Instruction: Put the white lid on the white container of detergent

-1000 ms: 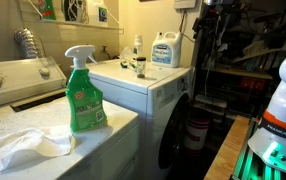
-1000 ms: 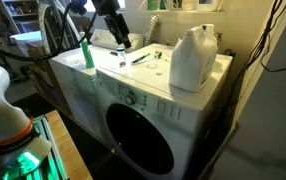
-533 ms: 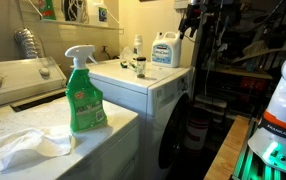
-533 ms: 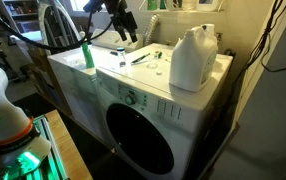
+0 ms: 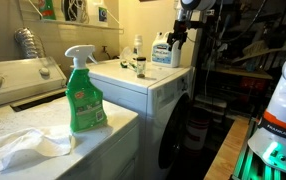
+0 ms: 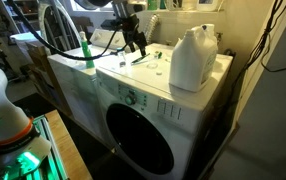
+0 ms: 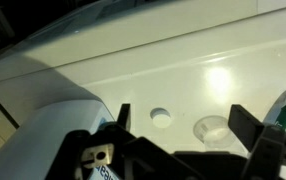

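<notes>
The white detergent jug point(image 5: 164, 50) with a blue label stands at the far end of the washer top point(image 5: 133, 82). It also shows in an exterior view point(image 6: 193, 58) and at the lower left of the wrist view point(image 7: 38, 140). My gripper point(image 5: 177, 38) hangs open and empty above the washer top, a little apart from the jug point(image 6: 136, 40). In the wrist view the gripper point(image 7: 183, 120) frames a small round white lid point(image 7: 161, 116) and a translucent cap point(image 7: 211, 128), both lying on the washer top below it.
A green spray bottle point(image 5: 83, 95) stands on the near machine beside a crumpled white cloth point(image 5: 23, 148). A slim pale bottle point(image 5: 137, 48) stands near the jug. A green-and-white item point(image 6: 86, 53) and other small items lie on the washer top point(image 6: 133, 85). Shelves and cables crowd the wall.
My gripper has moved across the washer top toward the jug and the lid. It has stayed open. The jug and bottles have not moved.
</notes>
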